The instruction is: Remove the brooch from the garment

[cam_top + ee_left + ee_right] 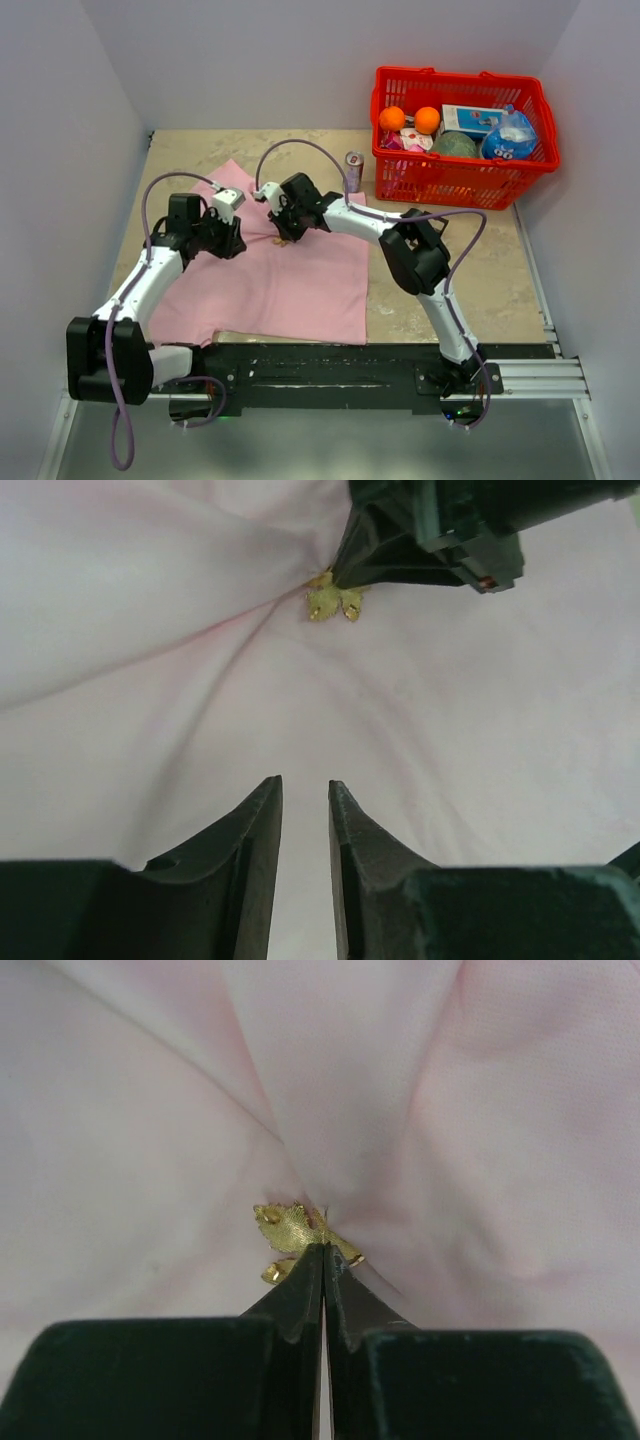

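Golden brooch [290, 1230] partly behind right claw [323, 1250]

The tan table [480, 280] bears the pink garment [310, 285]; a soda can [353, 170] and red basket [460, 182] stand beyond.

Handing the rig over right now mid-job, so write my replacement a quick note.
Right gripper: shut on the small golden leaf-like brooch, cloth puckered around it.
Left gripper: narrowly open, empty, over the large soft pink fabric garment, short of the brooch.
Done: brooch gripped.
To do: work it free of the garment; it is not yet off.
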Robot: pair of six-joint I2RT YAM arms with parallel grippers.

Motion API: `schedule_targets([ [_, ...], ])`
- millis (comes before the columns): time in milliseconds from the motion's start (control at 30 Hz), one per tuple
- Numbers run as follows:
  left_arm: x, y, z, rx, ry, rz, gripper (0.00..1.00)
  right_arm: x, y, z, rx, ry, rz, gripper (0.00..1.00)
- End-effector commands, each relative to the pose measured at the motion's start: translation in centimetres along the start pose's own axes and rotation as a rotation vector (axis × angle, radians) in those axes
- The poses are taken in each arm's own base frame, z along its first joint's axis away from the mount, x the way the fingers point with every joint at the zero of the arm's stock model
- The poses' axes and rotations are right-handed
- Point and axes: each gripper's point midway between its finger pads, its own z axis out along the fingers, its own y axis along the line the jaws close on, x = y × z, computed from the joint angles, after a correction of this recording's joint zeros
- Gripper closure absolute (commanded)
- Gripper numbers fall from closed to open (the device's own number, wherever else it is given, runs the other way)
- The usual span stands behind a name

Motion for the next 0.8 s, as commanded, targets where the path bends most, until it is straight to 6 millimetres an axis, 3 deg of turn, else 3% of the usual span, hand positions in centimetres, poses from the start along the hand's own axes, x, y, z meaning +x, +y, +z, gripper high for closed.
schedule_targets([
  [0,-2.3,-1.3,0.1,0.067,-0.129,0.229,0.69,-1.6,1.1,-0.7,-0.087,-0.018,0.029,1.0],
  [200,-2.0,-1.4,0.5,0.099,-0.162,0.613,0.66,-3.7,2.5,-1.5,-0.254,-0.055,0.123,1.0],
  [267,-1.6,-1.8,0.5,0.127,-0.186,0.792,0.53,-4.4,2.9,-1.7,-0.287,-0.07,0.139,1.0],
  [333,-1.1,-2.0,0.5,0.142,-0.192,0.888,0.47,-4.8,3.1,-1.9,-0.304,-0.082,0.162,1.0],
  [567,-0.3,-2.5,1.7,0.149,-0.242,1.162,0.52,-4.8,2.8,-2.0,-0.331,-0.093,0.192,1.0],
  [600,-1.6,-2.5,1.8,0.114,-0.29,1.187,0.52,-4.7,2.7,-2.1,-0.334,-0.092,0.196,1.0],
  [633,-1.1,-2.4,2.5,0.116,-0.286,1.153,0.52,-4.6,2.7,-1.9,-0.338,-0.09,0.198,1.0],
  [700,-4.3,-1.7,2.6,0.068,-0.326,1.009,0.55,-4.5,2.6,-2.0,-0.345,-0.091,0.201,1.0],
  [767,-3.8,-0.5,4.5,0.083,-0.231,0.733,0.6,-4.6,2.6,-2.1,-0.346,-0.093,0.201,1.0],
])
